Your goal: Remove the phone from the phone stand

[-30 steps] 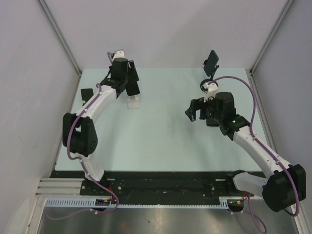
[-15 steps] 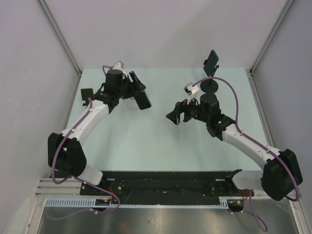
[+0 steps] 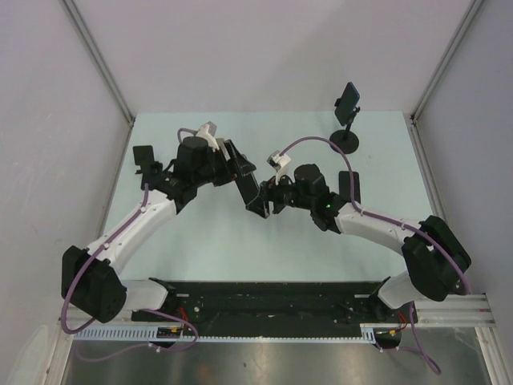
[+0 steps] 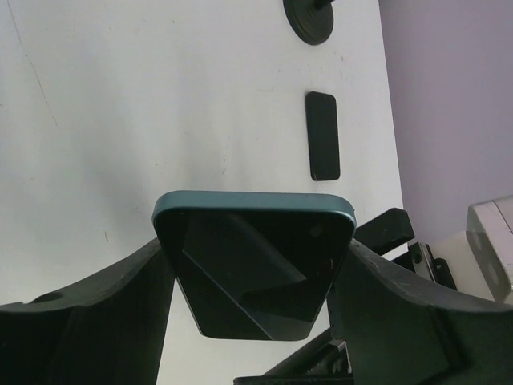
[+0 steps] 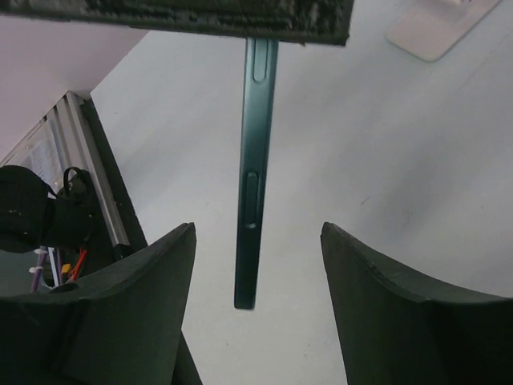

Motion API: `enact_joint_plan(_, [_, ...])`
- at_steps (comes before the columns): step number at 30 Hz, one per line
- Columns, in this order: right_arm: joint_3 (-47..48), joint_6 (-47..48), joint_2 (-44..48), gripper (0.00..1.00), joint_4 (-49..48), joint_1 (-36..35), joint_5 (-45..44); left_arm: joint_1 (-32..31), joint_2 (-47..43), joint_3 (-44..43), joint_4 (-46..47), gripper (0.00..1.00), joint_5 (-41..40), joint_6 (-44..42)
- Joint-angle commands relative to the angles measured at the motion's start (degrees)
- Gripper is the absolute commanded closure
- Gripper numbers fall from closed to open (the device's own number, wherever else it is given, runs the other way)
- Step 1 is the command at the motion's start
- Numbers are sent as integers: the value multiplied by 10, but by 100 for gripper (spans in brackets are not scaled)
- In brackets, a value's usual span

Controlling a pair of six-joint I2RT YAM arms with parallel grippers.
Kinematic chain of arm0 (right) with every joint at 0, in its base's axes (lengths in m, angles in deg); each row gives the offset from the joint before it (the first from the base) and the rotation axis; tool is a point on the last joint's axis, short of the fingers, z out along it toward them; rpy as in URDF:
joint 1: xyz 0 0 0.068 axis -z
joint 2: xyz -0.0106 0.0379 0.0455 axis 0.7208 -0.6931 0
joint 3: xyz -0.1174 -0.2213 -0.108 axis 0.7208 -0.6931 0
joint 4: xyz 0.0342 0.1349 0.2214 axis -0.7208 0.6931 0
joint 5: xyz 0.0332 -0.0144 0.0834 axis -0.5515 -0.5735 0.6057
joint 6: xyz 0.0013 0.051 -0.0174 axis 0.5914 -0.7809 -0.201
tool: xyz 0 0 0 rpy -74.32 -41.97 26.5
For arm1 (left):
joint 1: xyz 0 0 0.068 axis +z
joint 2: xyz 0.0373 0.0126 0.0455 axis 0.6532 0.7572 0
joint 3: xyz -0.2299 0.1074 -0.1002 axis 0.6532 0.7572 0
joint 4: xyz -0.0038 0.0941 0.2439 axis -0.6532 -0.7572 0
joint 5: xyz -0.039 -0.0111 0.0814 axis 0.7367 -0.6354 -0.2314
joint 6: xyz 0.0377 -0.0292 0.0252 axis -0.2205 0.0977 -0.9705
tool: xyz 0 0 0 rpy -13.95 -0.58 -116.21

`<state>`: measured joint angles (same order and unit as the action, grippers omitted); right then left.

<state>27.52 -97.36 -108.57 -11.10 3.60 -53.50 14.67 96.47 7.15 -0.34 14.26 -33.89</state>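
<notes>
My left gripper (image 3: 243,175) is shut on a dark phone with a teal rim (image 3: 250,189) and holds it above the middle of the table. In the left wrist view the phone (image 4: 255,269) is clamped between both fingers of that gripper (image 4: 255,250). My right gripper (image 3: 261,205) is open, with its jaws on either side of the phone's lower end. In the right wrist view the phone (image 5: 256,160) hangs edge-on between the fingers of that gripper (image 5: 256,234), apart from both. The white phone stand (image 5: 439,26) stands empty on the table behind.
A second phone (image 3: 348,102) sits on a black pole stand with a round base (image 3: 346,141) at the back right. A black phone (image 3: 350,187) lies flat at the right, also in the left wrist view (image 4: 323,135). A black block (image 3: 144,156) sits at the left edge.
My left gripper has carried the phone off the white stand, right and toward me to mid-table. My right arm has swung left and its open jaws now straddle the phone.
</notes>
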Motion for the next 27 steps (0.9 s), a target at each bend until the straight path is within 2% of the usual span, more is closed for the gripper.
enact_joint_plan(1, [38,-12,-9,34,-52,-17,-4,-7,-37,7,27,100,18,19])
enact_joint_plan(5, [44,-13,-9,53,-50,-23,-4,-9,-47,16,28,100,20,19])
enact_joint_plan(6, [45,-13,-7,64,-47,-23,-3,-9,-49,19,27,100,22,17])
enact_joint_plan(8, [45,-14,-3,77,-42,-24,-4,-10,-52,21,27,99,25,12])
enact_joint_plan(9, [45,-15,0,91,-36,-24,-5,-10,-54,23,27,99,24,10])
enact_joint_plan(10, [45,-14,1,99,-30,-24,-5,-11,-57,23,26,94,24,3])
enact_joint_plan(12, [45,-11,10,100,-14,-24,-3,-11,-61,23,27,86,22,-4])
enact_joint_plan(13, [45,-11,14,100,-9,-24,-1,-11,-64,23,26,76,21,-13])
enact_joint_plan(15, [45,-8,27,100,10,-24,1,-10,-68,22,27,64,14,-24])
enact_joint_plan(16, [45,-7,32,100,18,-22,1,-10,-75,22,27,52,5,-37])
enact_joint_plan(18, [45,-8,46,100,43,-15,6,-10,-83,23,26,37,-7,-52])
enact_joint_plan(19, [45,-8,52,100,51,-12,7,-10,-94,24,27,26,-23,-69])
enact_joint_plan(21, [45,-7,65,100,81,1,9,-10,-107,28,27,18,-41,-89])
enact_joint_plan(22, [45,-7,71,100,92,6,12,-11,-122,30,27,9,-54,-110])
enact_joint_plan(24, [45,-8,84,100,122,27,23,-11,-138,43,27,2,-92,-146])
enact_joint_plan(27, [45,-12,95,100,166,59,41,-10,-174,70,27,0,-146,-176])
